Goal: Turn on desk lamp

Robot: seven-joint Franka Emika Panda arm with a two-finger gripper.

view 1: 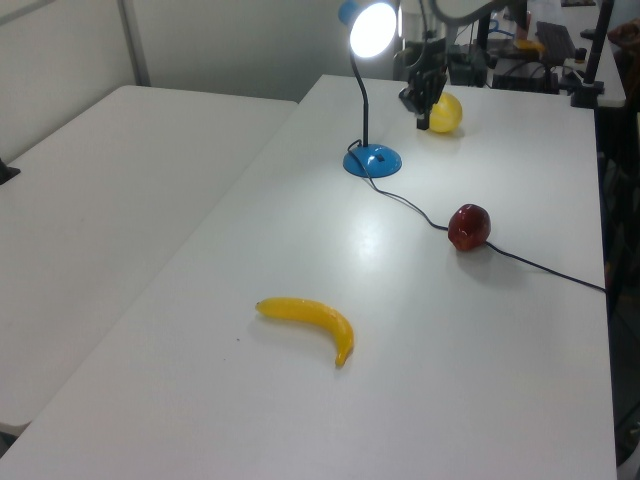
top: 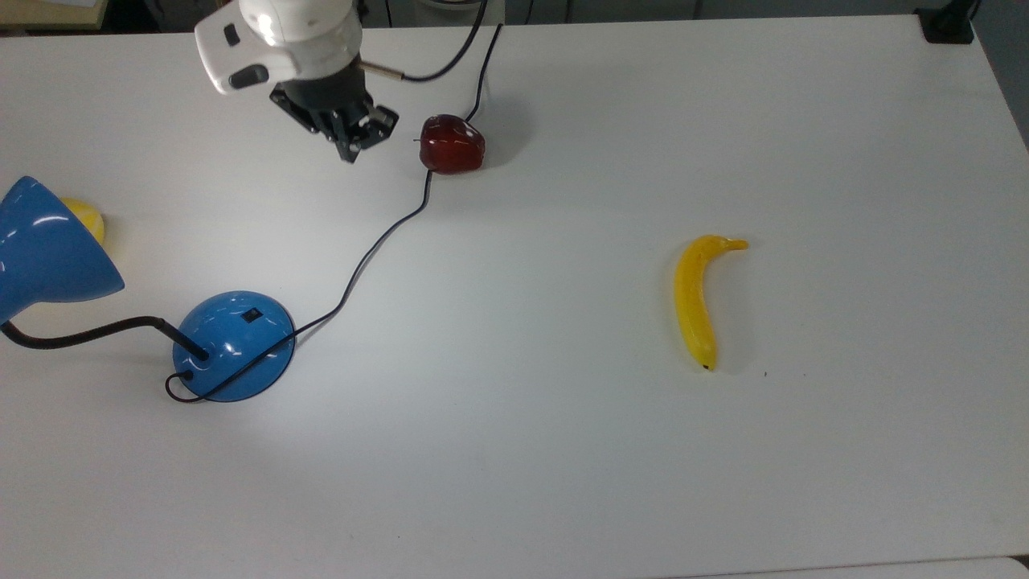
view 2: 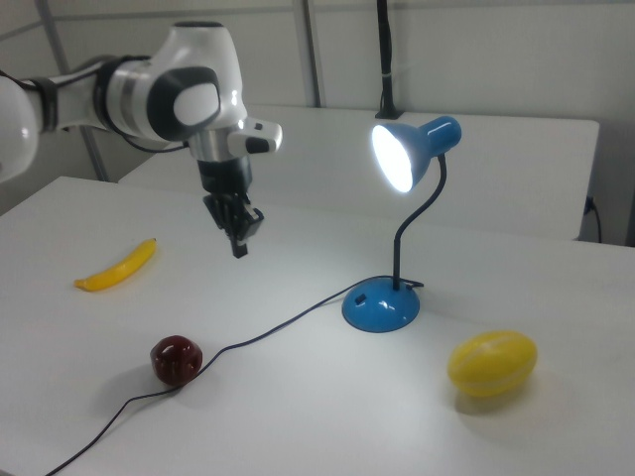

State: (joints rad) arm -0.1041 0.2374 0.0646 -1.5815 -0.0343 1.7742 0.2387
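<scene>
My black two-finger gripper [view 2: 239,241] hangs clenched and empty above the white table [top: 563,450], near the dark red apple [view 2: 177,359]. I see the glossy blue desk lamp [view 2: 382,302] lit, at the top view's left, its black cord [top: 370,249] passing the apple.

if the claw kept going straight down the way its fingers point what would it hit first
Probably bare white table. In the right view the claw hangs fingers down, above open tabletop to the right of the dark red apple and the banana. The lamp cord runs nearby, though depth is unclear.
</scene>
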